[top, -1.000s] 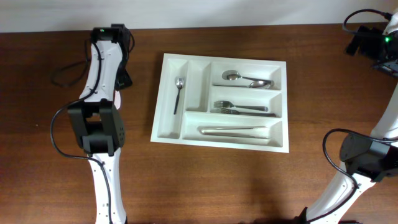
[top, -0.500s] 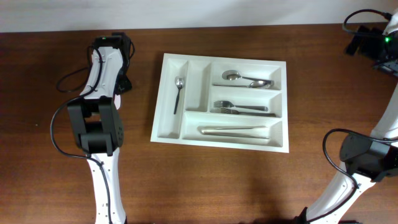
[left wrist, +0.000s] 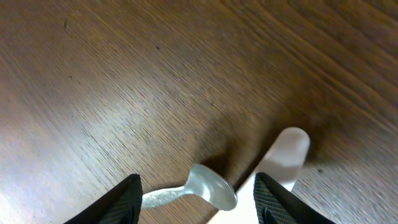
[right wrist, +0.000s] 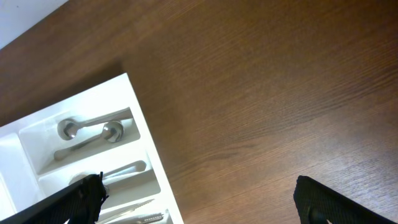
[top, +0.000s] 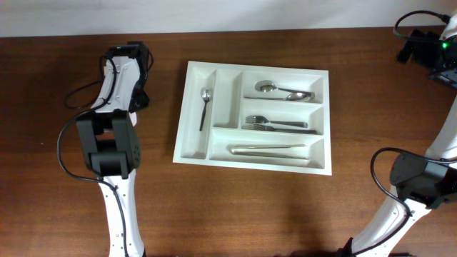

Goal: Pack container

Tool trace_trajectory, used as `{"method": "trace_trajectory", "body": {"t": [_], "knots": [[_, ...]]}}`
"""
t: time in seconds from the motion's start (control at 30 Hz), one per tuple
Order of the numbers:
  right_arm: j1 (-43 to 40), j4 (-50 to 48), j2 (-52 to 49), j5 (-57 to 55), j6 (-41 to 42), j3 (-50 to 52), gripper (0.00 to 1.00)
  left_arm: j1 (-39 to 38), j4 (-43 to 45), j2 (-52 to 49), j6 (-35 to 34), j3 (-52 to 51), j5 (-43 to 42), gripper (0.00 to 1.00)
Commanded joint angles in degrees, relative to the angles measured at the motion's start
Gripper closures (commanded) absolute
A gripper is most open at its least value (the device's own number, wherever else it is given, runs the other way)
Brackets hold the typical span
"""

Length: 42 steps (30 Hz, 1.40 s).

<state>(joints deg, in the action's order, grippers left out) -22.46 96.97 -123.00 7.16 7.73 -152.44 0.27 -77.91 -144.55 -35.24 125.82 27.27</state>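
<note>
The container (top: 323,121) is a white cutlery tray at the table's middle. It holds a small spoon (top: 205,107) in a narrow left compartment. Its three long compartments hold spoons (top: 284,91), forks (top: 278,124) and knives (top: 268,149). My left gripper (left wrist: 199,202) is open just above the table, left of the tray. A metal spoon (left wrist: 211,188) lies on the wood between its fingers, next to a flat white piece (left wrist: 285,151). In the overhead view my left arm (top: 120,75) hides the spoon and part of the white piece. My right gripper (right wrist: 205,202) is wide open and empty, high at the far right (top: 428,50).
The tray's right edge shows in the right wrist view (right wrist: 140,124), with bare wood to its right. The left arm's cable (top: 82,93) loops over the table at the far left. The right arm's base (top: 421,178) stands at the right front.
My left wrist has shifted a little toward the table's front. A pale thing that showed beside the arm one second ago is now slightly more covered. The right arm has barely moved.
</note>
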Motion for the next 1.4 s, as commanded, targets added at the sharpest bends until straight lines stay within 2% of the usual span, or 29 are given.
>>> {"method": "trace_trajectory", "body": {"t": [0.0,0.1,0.27,0.4,0.43,0.57,0.73,0.87,1.1,1.2,1.37], "knots": [[-0.1,0.3,-0.4,0.5,0.3,0.4,0.01,0.4,0.8,1.0,-0.6,-0.3,1.2,0.46],[-0.1,0.3,-0.4,0.5,0.3,0.4,0.01,0.4,1.0,1.0,-0.6,-0.7,1.2,0.5],[-0.1,0.3,-0.4,0.5,0.3,0.4,0.01,0.4,1.8,1.0,-0.6,-2.3,1.2,0.67],[-0.1,0.3,-0.4,0.6,0.3,0.4,0.01,0.4,1.9,1.0,-0.6,-4.0,1.1,0.69],[-0.1,0.3,-0.4,0.6,0.3,0.4,0.01,0.4,1.8,1.0,-0.6,-4.2,1.1,0.72],[-0.1,0.3,-0.4,0.6,0.3,0.4,0.01,0.4,1.9,1.0,-0.5,-4.4,1.2,0.98],[-0.1,0.3,-0.4,0.6,0.3,0.4,0.01,0.4,0.6,1.0,0.8,-3.7,2.6,0.98],[-0.1,0.3,-0.4,0.6,0.3,0.4,0.01,0.4,-5.3,1.2,0.8,0.6,6.3,0.98],[-0.1,0.3,-0.4,0.6,0.3,0.4,0.01,-1.9,-18.8,2.4,4.4,19.7,8.6,0.98],[-0.1,0.3,-0.4,0.6,0.3,0.4,0.01,-4.5,-18.8,3.3,9.5,26.3,6.9,0.98],[-0.1,0.3,-0.4,0.6,0.3,0.4,0.01,-14.6,-17.2,4.6,10.0,31.1,4.2,0.98]]}}
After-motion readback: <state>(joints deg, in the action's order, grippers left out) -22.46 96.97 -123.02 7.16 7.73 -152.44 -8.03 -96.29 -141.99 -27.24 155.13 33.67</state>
